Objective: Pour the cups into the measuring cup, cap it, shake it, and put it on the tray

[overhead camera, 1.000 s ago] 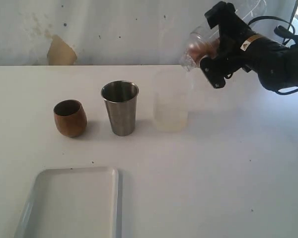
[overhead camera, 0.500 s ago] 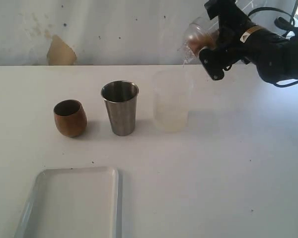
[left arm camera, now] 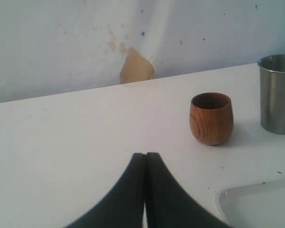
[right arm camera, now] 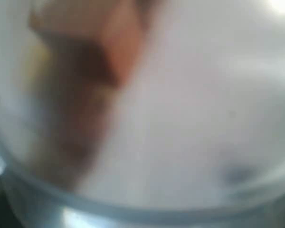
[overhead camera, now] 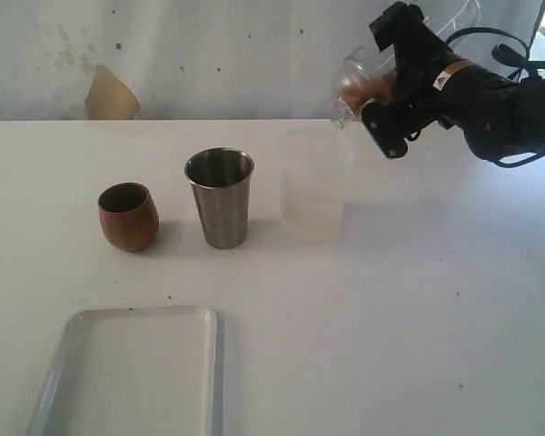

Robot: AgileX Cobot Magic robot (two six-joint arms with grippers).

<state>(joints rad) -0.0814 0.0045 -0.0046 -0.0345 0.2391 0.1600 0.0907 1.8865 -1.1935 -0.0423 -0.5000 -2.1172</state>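
Upper right, the right gripper [overhead camera: 388, 86] has its jaws spread wide around the clear tumbler [overhead camera: 352, 88], tipped sideways with something brown inside. It bobbed up and has dropped back a little over the beaker, so I'd say it's being poured out. Meanwhile the left gripper [left arm camera: 145, 159] idles, jaws pressed together, and the white tray [overhead camera: 136, 372] at lower left waits

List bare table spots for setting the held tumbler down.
Biggest bare patch: table right of tray and beaker, out to the edge. Also bare: strip between tray and the cup row; left of the wooden cup. Crowded: wooden cup, steel tumbler, beaker in a row, right hand holding the clear tumbler over the beaker.
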